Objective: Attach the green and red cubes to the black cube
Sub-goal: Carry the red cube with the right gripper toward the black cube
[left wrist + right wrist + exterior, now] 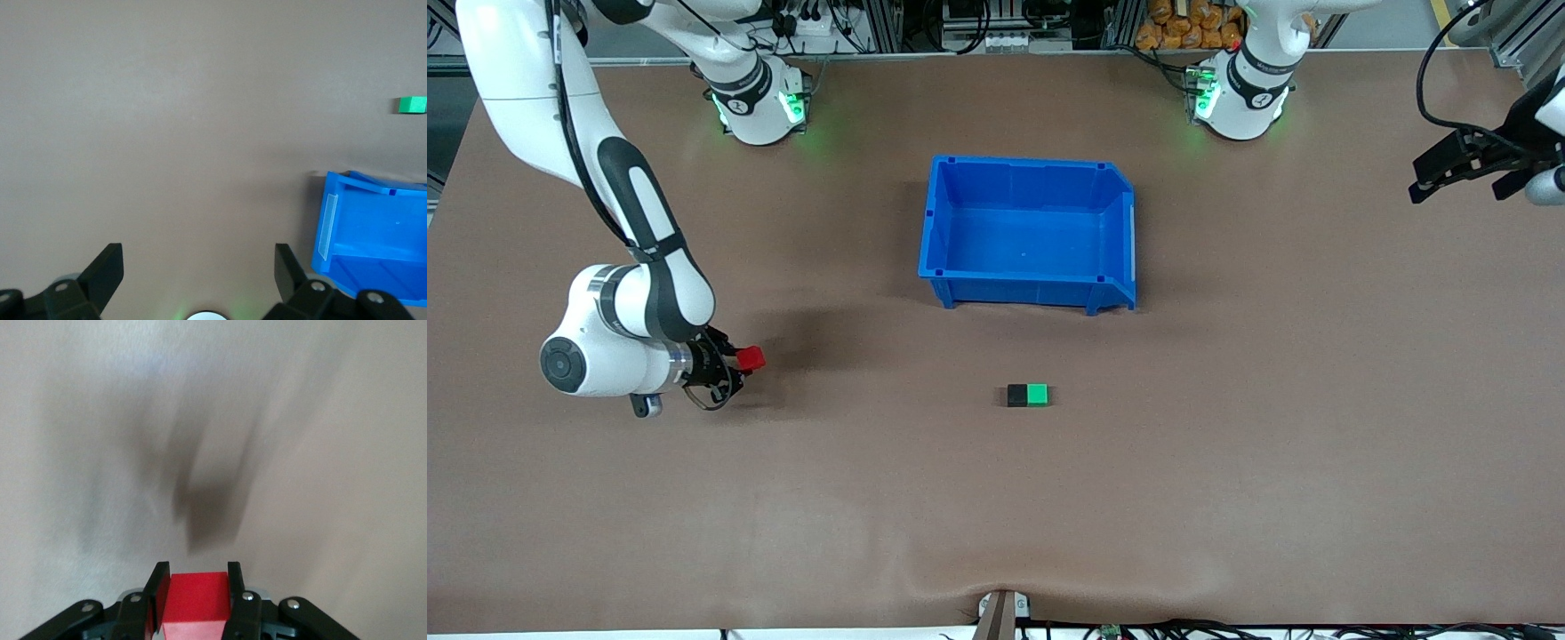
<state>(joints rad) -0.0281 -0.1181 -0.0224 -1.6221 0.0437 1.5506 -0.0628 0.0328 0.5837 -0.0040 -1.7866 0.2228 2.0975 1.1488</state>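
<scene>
**Operator:** Report the position of the right gripper and the state of its jaws.

**Technician:** The right gripper (740,360) is raised over bare tabletop (1227,462) toward the right arm's end. Its jaws are clamped on the red cube (751,358). In the right wrist view the cube (197,603) sits squarely between the two fingers (158,590), one finger against each side face, with the cube's shadow cast on the tabletop below.

**Operator:** Left gripper?

**Technician:** The left gripper (1423,182) waits in the air at the left arm's end of the tabletop. Its jaws stand wide apart and carry nothing. The left wrist view shows both fingertips (107,267) separated by bare surface.

**Operator:** Locate the remaining task items.

**Technician:** The black cube (1017,396) and the green cube (1037,395) rest on the tabletop, touching face to face. The green cube is on the side toward the left arm's end. The pair lies nearer to the front camera than the blue bin (960,267) and well apart from the right gripper.

**Operator:** Bin condition?

**Technician:** It stands upright at mid-table. The green cube (412,105) and a corner of the bin (333,227) also appear in the left wrist view.
</scene>
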